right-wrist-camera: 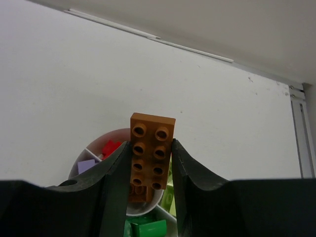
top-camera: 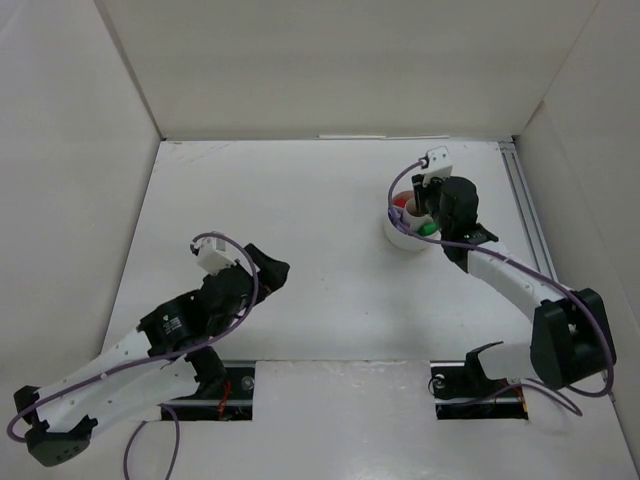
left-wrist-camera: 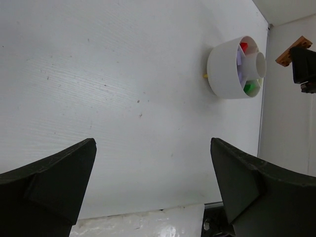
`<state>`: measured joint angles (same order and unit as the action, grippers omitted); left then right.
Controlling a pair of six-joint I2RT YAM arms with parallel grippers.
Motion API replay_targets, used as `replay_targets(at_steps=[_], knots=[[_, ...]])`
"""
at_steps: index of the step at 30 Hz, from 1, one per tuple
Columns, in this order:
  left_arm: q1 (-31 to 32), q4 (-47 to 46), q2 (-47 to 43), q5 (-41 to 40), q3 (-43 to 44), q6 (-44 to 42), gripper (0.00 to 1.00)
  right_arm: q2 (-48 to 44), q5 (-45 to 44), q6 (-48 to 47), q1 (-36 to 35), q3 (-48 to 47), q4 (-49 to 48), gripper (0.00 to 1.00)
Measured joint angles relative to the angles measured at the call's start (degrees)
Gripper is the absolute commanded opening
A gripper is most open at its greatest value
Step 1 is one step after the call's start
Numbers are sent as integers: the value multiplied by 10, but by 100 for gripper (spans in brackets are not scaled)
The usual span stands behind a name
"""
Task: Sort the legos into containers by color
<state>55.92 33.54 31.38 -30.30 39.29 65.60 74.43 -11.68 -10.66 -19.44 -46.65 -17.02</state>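
One brown brick [right-wrist-camera: 152, 154] we find clamped upright in the right gripper [right-wrist-camera: 150, 146], dish [right-wrist-camera: 94, 148] directly below.

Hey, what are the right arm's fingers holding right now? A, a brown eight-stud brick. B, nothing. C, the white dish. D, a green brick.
A: the right wrist view shows the right gripper with its fingers shut on a brown brick, two rows of four studs, above the white dish.
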Motion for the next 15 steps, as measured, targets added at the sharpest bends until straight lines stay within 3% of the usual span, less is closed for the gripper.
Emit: replay_targets(at_steps=[7, 15], knots=[[0, -16, 113, -19, 42, -8, 100, 45, 114, -31, 39, -2, -61, 28], [-1, -28, 177, -24, 63, -28, 100, 62, 162, -29, 56, 21, -114, 30]])
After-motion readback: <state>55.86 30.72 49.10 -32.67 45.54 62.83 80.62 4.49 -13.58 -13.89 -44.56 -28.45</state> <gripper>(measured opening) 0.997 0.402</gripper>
